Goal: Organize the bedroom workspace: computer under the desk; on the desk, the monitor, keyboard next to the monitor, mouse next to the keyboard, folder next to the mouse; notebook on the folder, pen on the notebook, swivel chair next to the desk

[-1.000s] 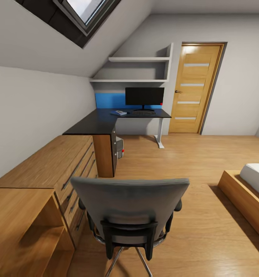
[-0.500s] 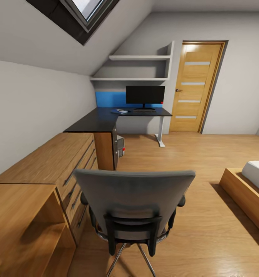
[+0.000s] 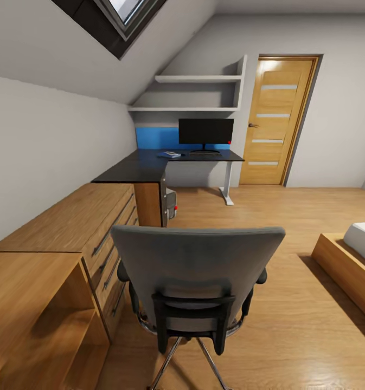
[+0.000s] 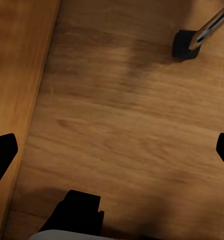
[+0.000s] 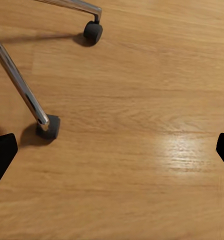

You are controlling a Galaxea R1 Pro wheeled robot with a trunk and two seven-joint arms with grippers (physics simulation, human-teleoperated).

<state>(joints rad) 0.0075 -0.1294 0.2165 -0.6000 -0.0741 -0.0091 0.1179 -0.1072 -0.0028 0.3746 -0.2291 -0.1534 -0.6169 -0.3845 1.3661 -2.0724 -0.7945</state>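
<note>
Swivel chair [image 3: 196, 281] stands well short of the worktop [image 3: 149, 165]. Monitor [image 3: 205, 131], with keyboard [image 3: 205, 154] before it, already sits on the worktop; computer [image 3: 170, 203] is beneath. Left tool [image 4: 112, 150] and right tool [image 5: 112, 150] hang spread apart, empty, over the floor [image 5: 142, 125]. Chair positioning evidently remains.

Both pincers [image 4: 112, 150] [image 5: 112, 150] wide open, pointing down

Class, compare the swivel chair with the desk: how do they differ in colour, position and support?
The swivel chair is grey upholstered; the desk is black-topped. The chair stands nearest the camera on open floor; the desk sits against the far wall. The chair rests on metal caster legs; the desk on a white pedestal leg. Both stand upright.
</note>
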